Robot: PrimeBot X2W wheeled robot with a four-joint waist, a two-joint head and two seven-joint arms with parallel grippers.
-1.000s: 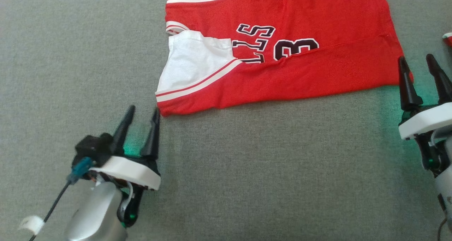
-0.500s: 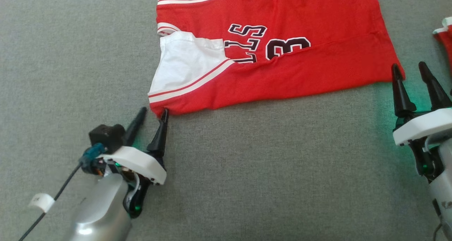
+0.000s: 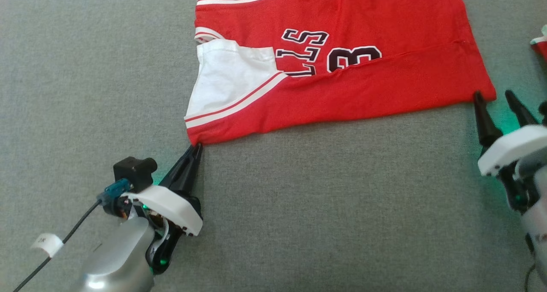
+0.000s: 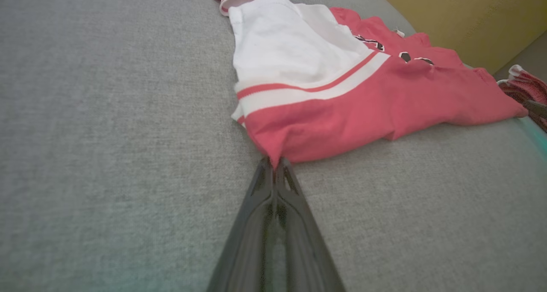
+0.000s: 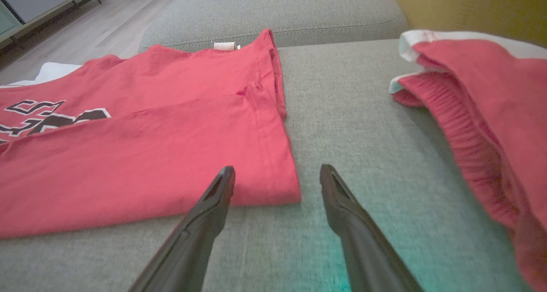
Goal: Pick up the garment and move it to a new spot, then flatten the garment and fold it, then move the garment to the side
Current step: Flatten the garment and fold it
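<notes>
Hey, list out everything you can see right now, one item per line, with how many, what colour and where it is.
jersey: one, red with white side panels and black lettering, lying flat on the sofa seat ahead of both grippers
second garment: one, red with white trim, bunched on the seat to the jersey's right, apart from it
sofa seat: one, grey fabric, under both garments
backing: one, mustard yellow, behind the seat
floor: pale wood, past the seat's edge in the right wrist view
cable: one, black with a white tag, trailing from the left arm
left gripper: one, dark fingers, shut on the jersey's near left corner
right gripper: one, dark fingers, open, tips either side of the jersey's near right corner
</notes>
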